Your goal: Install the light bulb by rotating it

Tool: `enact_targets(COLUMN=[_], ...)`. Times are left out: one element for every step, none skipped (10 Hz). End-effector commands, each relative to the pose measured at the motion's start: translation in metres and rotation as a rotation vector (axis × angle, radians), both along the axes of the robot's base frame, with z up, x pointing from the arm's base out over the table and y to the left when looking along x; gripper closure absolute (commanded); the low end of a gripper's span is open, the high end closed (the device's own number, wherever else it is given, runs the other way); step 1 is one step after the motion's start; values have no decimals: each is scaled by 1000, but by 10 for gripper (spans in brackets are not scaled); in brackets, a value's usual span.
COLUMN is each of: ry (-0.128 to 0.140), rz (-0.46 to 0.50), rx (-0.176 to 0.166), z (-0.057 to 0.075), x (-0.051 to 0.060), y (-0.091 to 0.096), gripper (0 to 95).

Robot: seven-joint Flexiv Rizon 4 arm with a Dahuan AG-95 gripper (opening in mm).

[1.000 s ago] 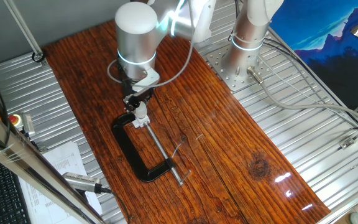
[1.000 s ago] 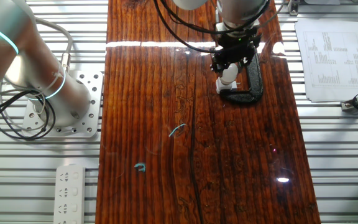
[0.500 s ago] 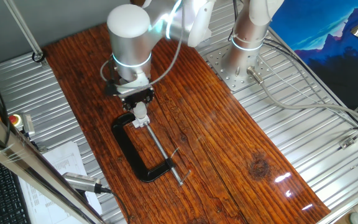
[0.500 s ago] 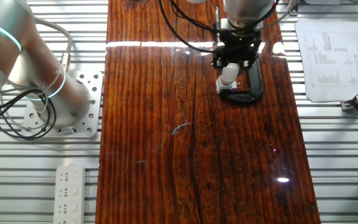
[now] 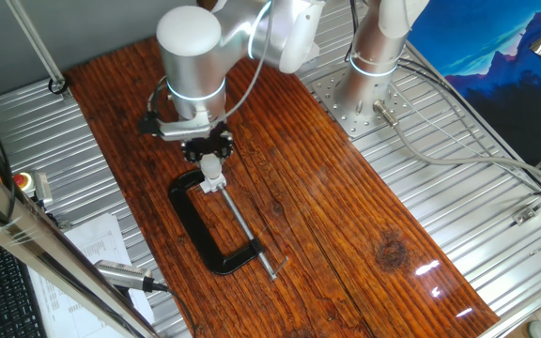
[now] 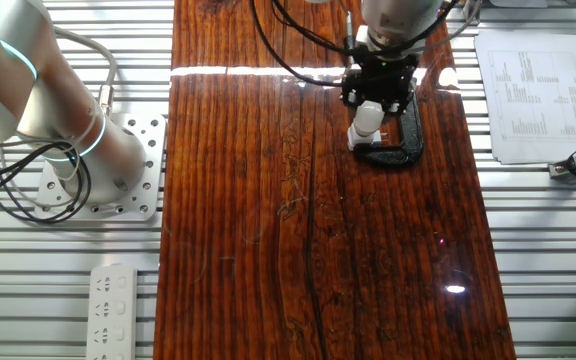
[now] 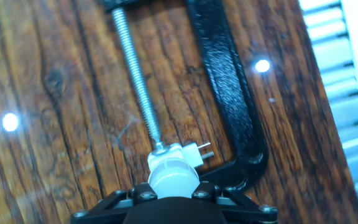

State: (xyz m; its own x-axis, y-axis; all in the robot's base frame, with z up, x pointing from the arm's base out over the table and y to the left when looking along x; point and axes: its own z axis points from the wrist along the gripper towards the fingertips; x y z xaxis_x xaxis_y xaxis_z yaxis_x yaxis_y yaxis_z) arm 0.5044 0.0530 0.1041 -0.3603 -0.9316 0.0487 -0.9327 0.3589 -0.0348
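Sitting upright in its little white socket (image 7: 182, 154), the light bulb (image 7: 173, 178) is held at the near end of the black clamp (image 7: 229, 106), where the clamp's long screw (image 7: 137, 78) presses the socket against the frame. The clamp lies flat on the dark wooden table (image 5: 346, 216), towards its left edge in one fixed view.

The gripper (image 5: 208, 150) stands straight down over the bulb, its jaws closed around the white dome; in the hand view the dome fills the gap between them.

What has changed over the last second is the wrist. The hand has turned about its own upright axis: a second ago the finger bar sat slantwise over the clamp, and now it lies square across it, with the small side box on the wrist swung round to the left. The bulb, socket and clamp have not shifted on the table.

I'd judge this is the screwing-in itself, partway through, the clamp doing its job of keeping the socket from spinning along. How deep the thread has gone I cannot tell, since the silvery base is hidden.
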Motion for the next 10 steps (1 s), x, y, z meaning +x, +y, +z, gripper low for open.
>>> enact_targets(ry=[-8,-8,-6,-6,-2,0,0,0,1,13], rz=[-151,-173,-214,-227,-279,-316,-347,-394,-416,-527], rx=[10,10,11,12,14,13,14,17,20,42], z=[0,0,0,0,0,0,0,0,0,0], x=[0,0,0,0,0,0,0,0,0,-1], y=[-2,-2,-2,-2,-2,-2,-2,-2,-2,-2], gripper=[950,950,950,950,950,950,950,950,950,950])
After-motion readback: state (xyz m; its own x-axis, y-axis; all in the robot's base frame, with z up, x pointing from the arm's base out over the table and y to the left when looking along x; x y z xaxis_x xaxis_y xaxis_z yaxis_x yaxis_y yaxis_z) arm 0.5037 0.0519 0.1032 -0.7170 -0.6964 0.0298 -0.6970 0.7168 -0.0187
